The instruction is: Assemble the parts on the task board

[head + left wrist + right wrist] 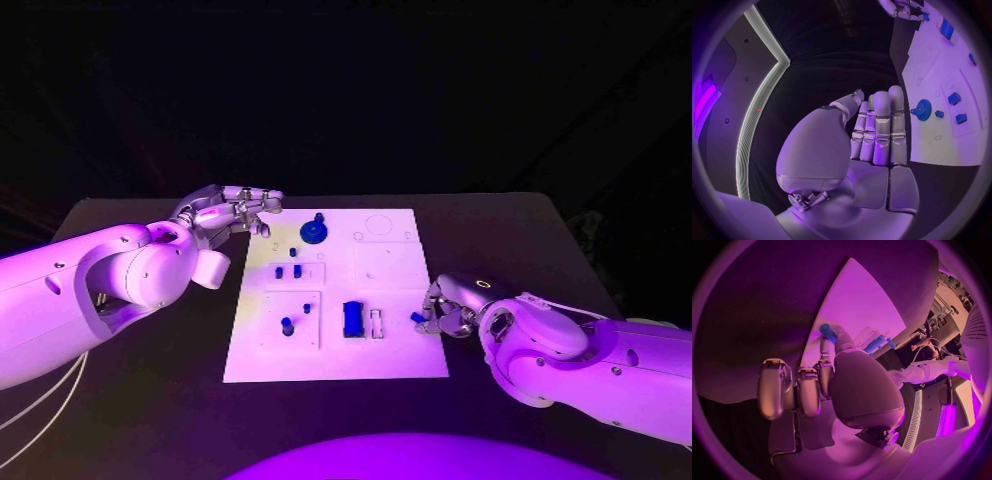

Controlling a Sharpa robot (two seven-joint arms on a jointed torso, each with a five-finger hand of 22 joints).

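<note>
Where the white board (335, 355) lies flat in the middle of the head frame on the matte black table (144, 400), no writing or label can be read on it. It is a smooth rectangular plate marked with faint outlines and small holes. The right hand (444, 312), silver and glossy, sits at the board's right edge, lower right of centre, and pinches a small blue peg (418, 317) between thumb and a fingertip; the right wrist view shows the same rounded peg (827, 331) at the fingertips over the board. The left hand (231, 215) hovers at the board's upper left corner, holding nothing; in its wrist view its fingers (879, 132) stand straight and side by side. On the board a round toothed gear (315, 234) lies near the top, small blue blocks (289, 271) left of centre, and a taller rectangular block (352, 318) below the middle.
</note>
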